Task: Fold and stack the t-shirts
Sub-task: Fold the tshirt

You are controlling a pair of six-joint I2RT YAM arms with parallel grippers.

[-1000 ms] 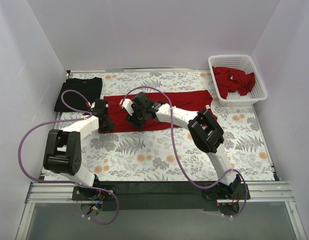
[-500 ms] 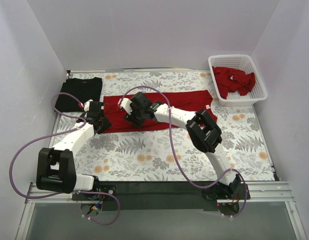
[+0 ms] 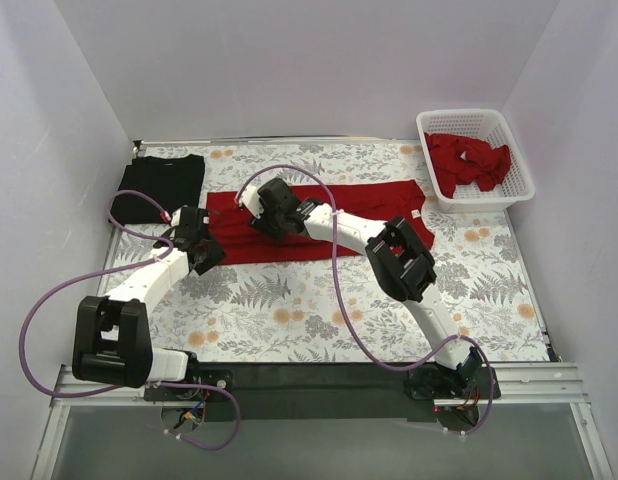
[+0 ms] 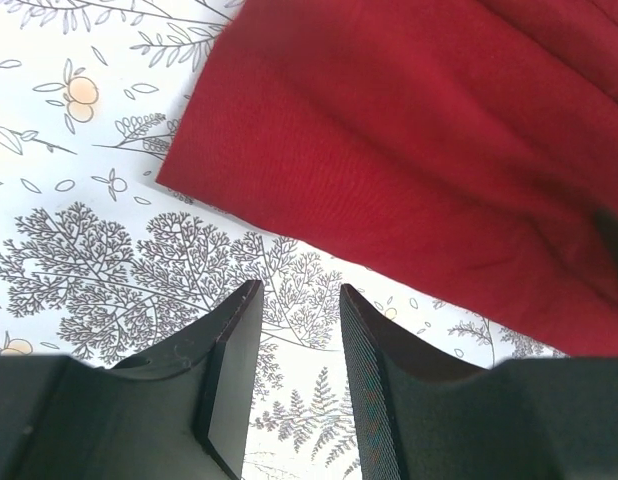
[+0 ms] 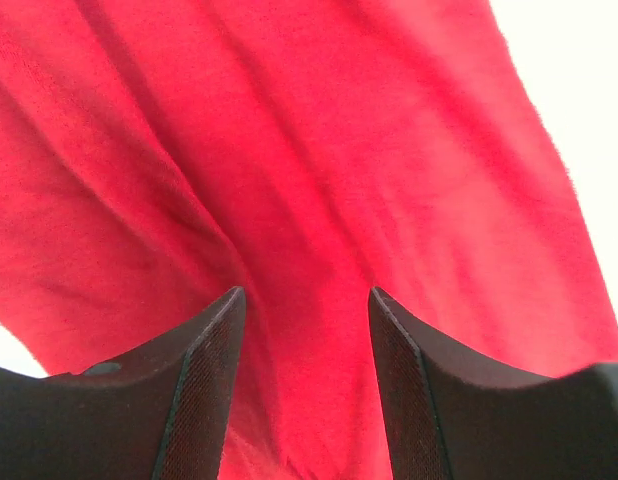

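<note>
A red t-shirt fills nearly the whole view, its cloth soft and rumpled, with long shallow creases running diagonally from upper left to lower right. The right gripper reaches in from the bottom edge, its 2 dark fingers standing apart with ribbed inner pads, and red cloth shows in the gap between them. A bright pale surface shows past the shirt's edge at the upper right and in the lower left corner.
</note>
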